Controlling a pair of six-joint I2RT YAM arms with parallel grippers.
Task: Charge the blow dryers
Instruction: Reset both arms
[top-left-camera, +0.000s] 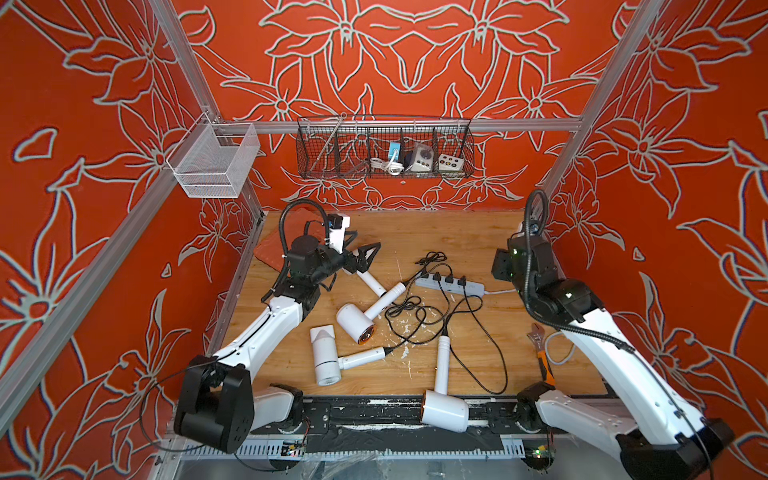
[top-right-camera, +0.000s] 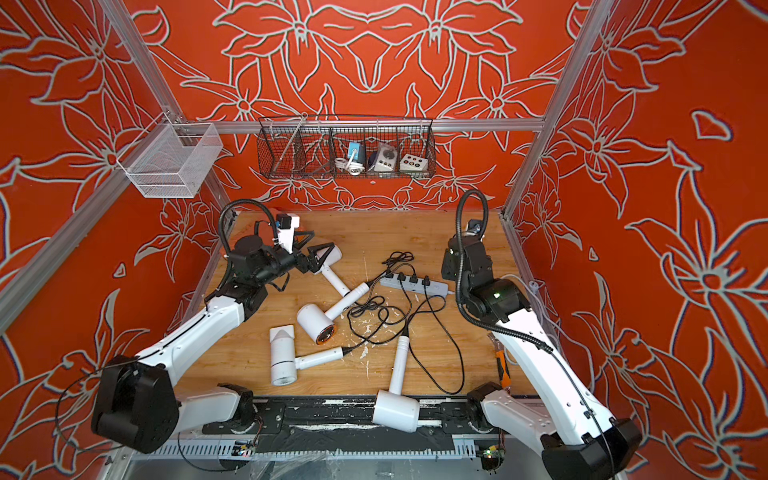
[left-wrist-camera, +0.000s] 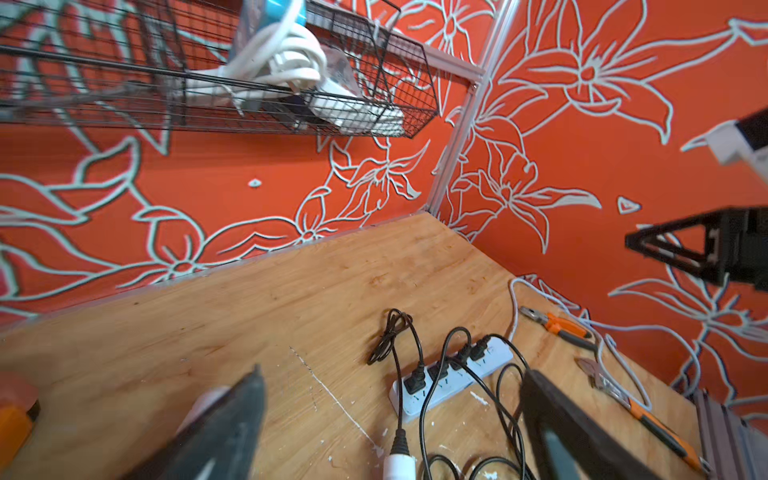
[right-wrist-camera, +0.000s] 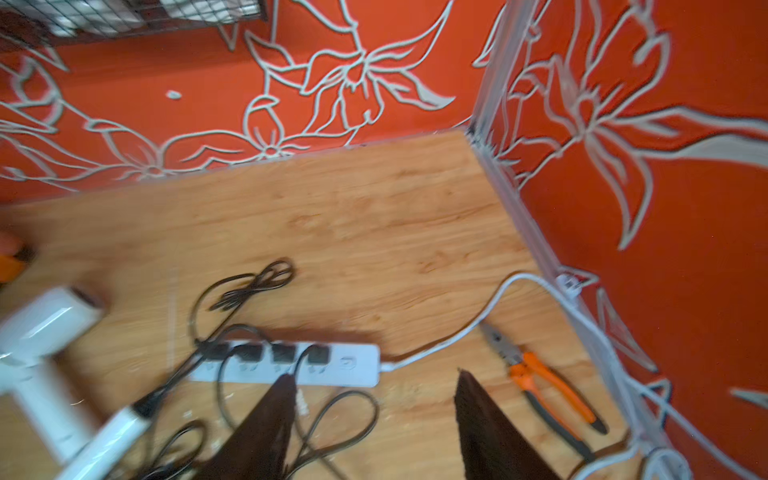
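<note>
Several white blow dryers lie on the wooden table. One (top-left-camera: 355, 322) shows its orange inside. One (top-left-camera: 326, 357) lies at the front left. One (top-left-camera: 444, 409) overhangs the front edge. One (top-right-camera: 332, 253) lies at the back left, right under my left gripper (top-left-camera: 368, 253). That gripper is open and holds nothing, its fingers (left-wrist-camera: 249, 399) wide apart. Their black cords (top-left-camera: 419, 311) run to a white power strip (top-left-camera: 451, 284) with several plugs (right-wrist-camera: 282, 353) seated in it. My right gripper (right-wrist-camera: 374, 378) hangs open and empty by the right end of the strip.
Orange-handled pliers (top-left-camera: 544, 365) and a wrench (top-left-camera: 536, 332) lie by the right wall, next to the strip's white cable (right-wrist-camera: 490, 307). An orange tool case (top-left-camera: 278, 245) lies at the back left. A black wire basket (top-left-camera: 384, 149) and a white mesh basket (top-left-camera: 212, 162) hang above.
</note>
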